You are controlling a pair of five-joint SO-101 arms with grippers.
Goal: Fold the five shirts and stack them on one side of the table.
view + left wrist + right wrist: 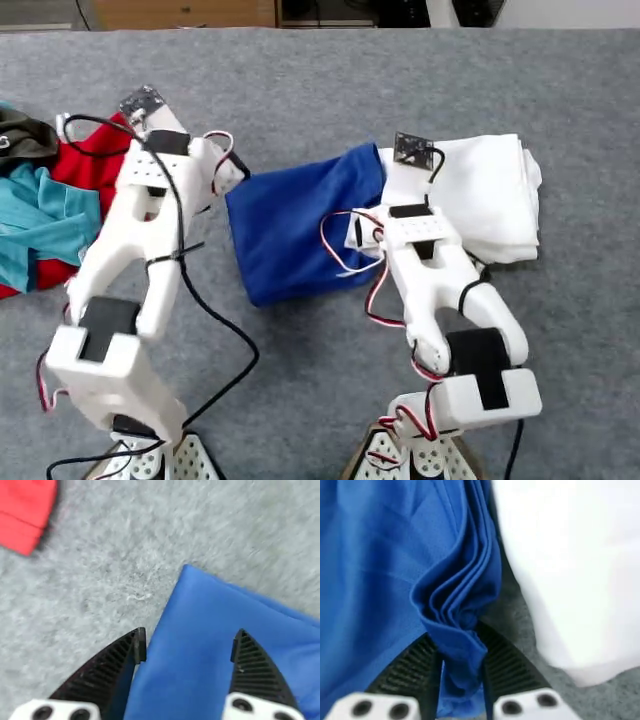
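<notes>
Your right gripper is clamped on the blue shirt, w/ a bunch of its layered folds squeezed btwn the jaws. That's the shirt's edge nearest the white shirt. Only a thin strip of grey table cover shows btwn the two there.

Your left gripper is spread wide at the blue shirt's opposite corner. One finger is over bare cover, the other over fabric, w/ the shirt's edge running btwn them. Can't tell if the tips touch down.

From the high view, the blue shirt lies mid-table & the white shirt sits folded toward the right side. Bare cover lies on the far & near sides of both. A red shirt, teal shirt & dark shirt are heaped at the left edge, beside the left arm. Bare cover shows btwn the red shirt & the blue corner.
</notes>
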